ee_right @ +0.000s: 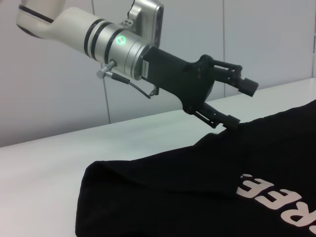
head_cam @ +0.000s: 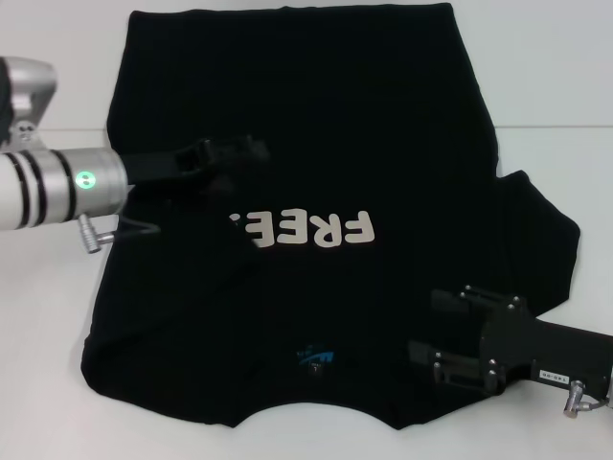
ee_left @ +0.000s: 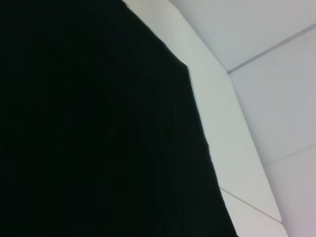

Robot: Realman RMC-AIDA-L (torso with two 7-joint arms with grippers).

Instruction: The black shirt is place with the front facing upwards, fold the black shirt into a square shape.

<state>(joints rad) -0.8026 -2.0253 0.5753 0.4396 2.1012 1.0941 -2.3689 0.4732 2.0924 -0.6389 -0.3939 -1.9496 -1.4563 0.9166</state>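
The black shirt [head_cam: 316, 96] lies flat on the white table [head_cam: 48, 335], its off-white letters [head_cam: 316, 230] face up and its blue neck label [head_cam: 316, 356] near me. Its left side is folded inward and covers the left end of the letters. My left gripper [head_cam: 244, 165] hovers over that fold. In the right wrist view the left gripper [ee_right: 243, 104] is open, with its lower finger [ee_right: 224, 119] at the shirt [ee_right: 197, 182]. My right gripper [head_cam: 425, 326] is open and empty, low over the shirt's near right shoulder. The left wrist view shows mostly black shirt [ee_left: 74, 123].
The right sleeve [head_cam: 546, 249] spreads out flat on the table. Bare white table [ee_left: 222, 133] borders the shirt on both sides, and a pale wall [ee_right: 276, 39] stands behind the table's far edge.
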